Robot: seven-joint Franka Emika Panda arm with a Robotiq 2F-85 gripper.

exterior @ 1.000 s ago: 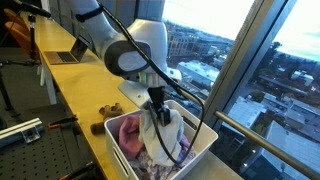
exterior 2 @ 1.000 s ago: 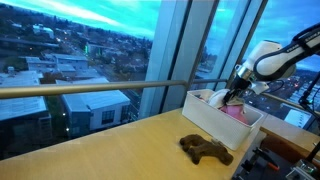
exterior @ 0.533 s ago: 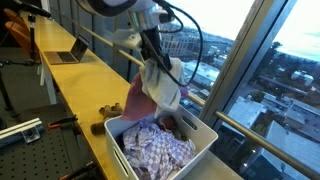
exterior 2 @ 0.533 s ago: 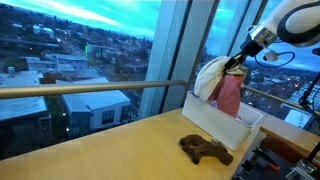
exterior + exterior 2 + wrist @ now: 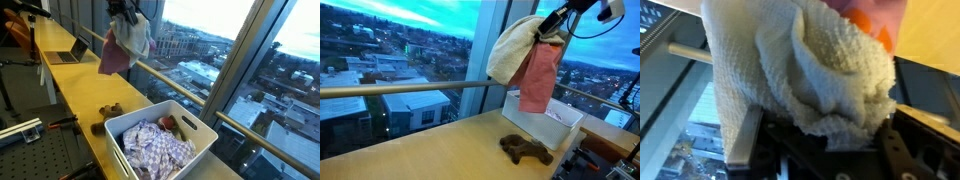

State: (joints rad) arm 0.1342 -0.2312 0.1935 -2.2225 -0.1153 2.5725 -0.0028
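Aloft, a white towel [image 5: 512, 50] and pink cloth [image 5: 538, 82] are being held by clamped jaws; a shallow pinch could let either fall.

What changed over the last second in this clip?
The tool, shut on the cream towel and pink cloth, rose out of the white bin and carried both high above the counter, away from the bin. The checked cloth in the bin and the brown toy stayed put.
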